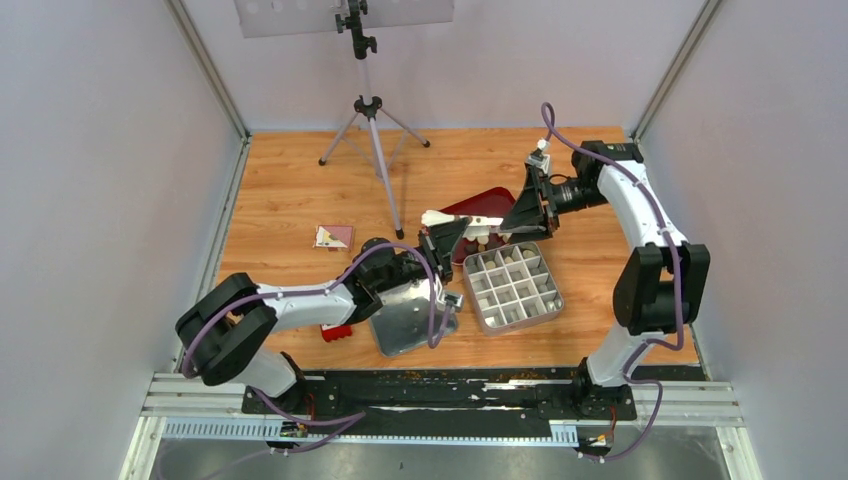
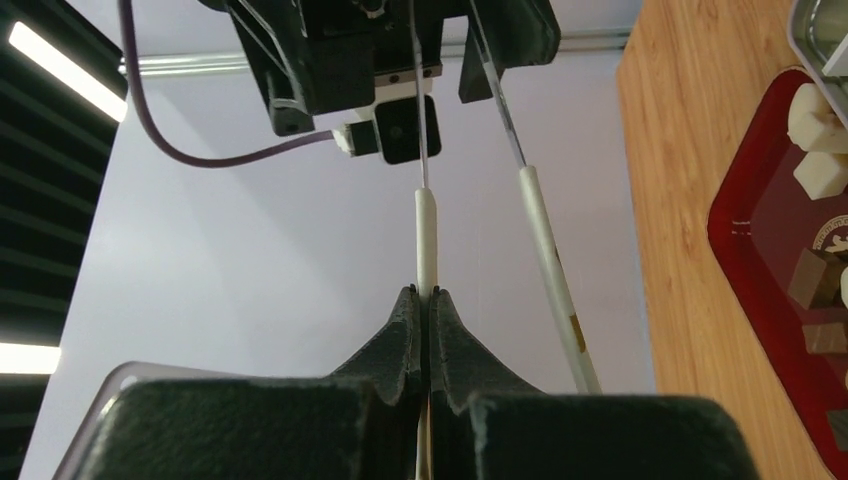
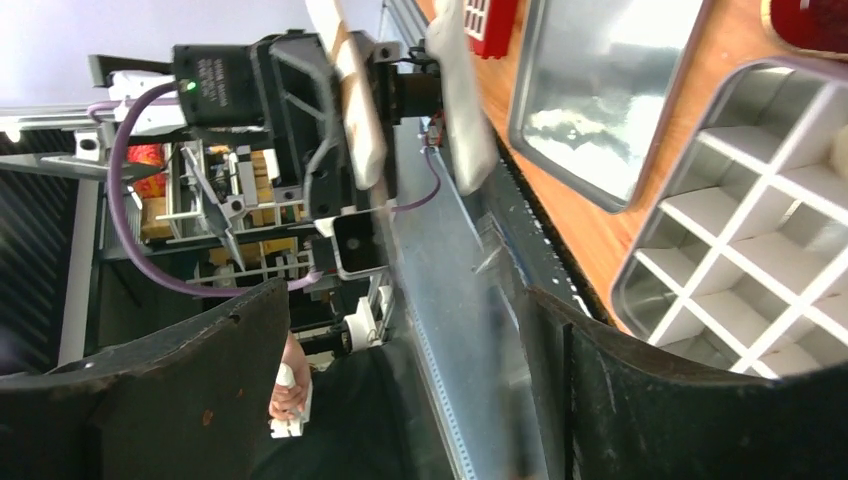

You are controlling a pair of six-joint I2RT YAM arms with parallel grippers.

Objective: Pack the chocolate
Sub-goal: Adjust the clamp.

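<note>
Chocolate (image 2: 818,172) mostly on the red tray (image 2: 735,215), twelve o'clock of the divider box (image 1: 512,287) (cells look largely bare). The left gripper (image 2: 428,305) pinches tongs (image 2: 427,230); the right gripper (image 3: 405,300) is spread.

Pale grey walls (image 1: 100,150) close in the wood-grain table (image 1: 290,190) on three sides. Beyond the left gripper (image 1: 447,240), toward the back wall, a silver tripod (image 1: 372,120) stands under a grey panel (image 1: 300,15). Bright strip lights (image 2: 62,70) glow off to that gripper's side.
</note>
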